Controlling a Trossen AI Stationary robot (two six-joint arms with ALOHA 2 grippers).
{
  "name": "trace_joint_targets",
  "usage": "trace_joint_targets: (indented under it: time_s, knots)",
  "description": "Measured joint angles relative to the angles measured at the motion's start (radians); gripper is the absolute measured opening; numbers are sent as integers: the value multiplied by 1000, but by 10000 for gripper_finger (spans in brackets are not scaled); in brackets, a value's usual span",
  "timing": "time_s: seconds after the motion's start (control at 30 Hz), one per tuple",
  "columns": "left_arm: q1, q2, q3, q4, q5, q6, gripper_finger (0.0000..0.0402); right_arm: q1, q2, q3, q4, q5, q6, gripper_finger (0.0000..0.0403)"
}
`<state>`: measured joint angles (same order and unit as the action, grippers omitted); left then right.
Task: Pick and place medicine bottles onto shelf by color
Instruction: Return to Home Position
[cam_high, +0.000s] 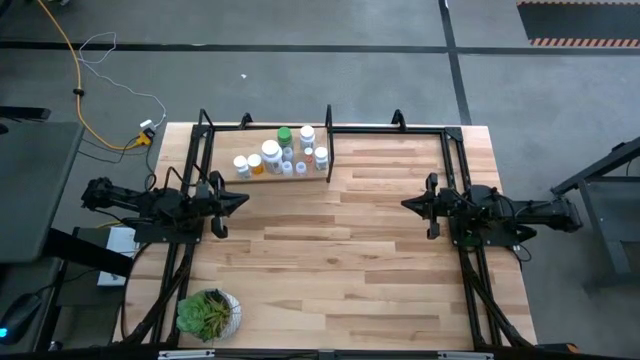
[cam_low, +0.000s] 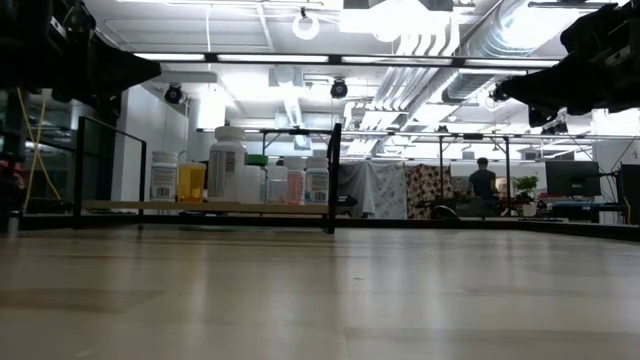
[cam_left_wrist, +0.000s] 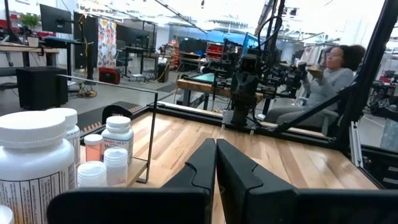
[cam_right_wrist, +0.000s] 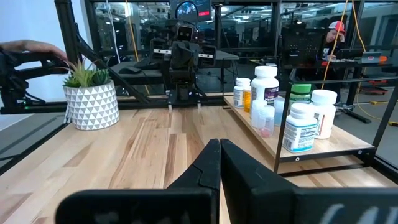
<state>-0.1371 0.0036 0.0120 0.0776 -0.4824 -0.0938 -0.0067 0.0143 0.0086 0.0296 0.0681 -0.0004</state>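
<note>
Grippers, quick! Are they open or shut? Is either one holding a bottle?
Left gripper: closed, holding nothing.
Right gripper: closed, holding nothing.

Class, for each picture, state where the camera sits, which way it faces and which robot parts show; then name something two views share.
High: above the table, facing straight down; both arms, left gripper and right gripper shut.
Low: tabletop height, facing the shelf; arms overhead.
Left wrist: faces the right arm across the table; own fingers.
Right wrist: faces the left arm; own fingers.
Shared: plant in high and right wrist views.
</note>
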Motion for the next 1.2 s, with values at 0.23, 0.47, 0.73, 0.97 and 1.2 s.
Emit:
trace_joint_targets:
  time_s: [0.23, 0.47, 0.73, 0.97, 1.2]
  knots:
    - [1, 0, 0, -6, 0, 27, 3, 0, 0, 0, 0, 0, 0, 0]
    - [20, 0, 0, -56, 369, 106, 3, 0, 0, 0, 0, 0, 0, 0]
    - [66, 0, 0, -67, 494, 85, 3, 0, 0, 0, 0, 0, 0, 0]
    - [113, 0, 0, -66, 494, -4, 3, 0, 0, 0, -1, 0, 0, 0]
    - [110, 0, 0, -66, 494, -34, 3, 0, 0, 0, -1, 0, 0, 0]
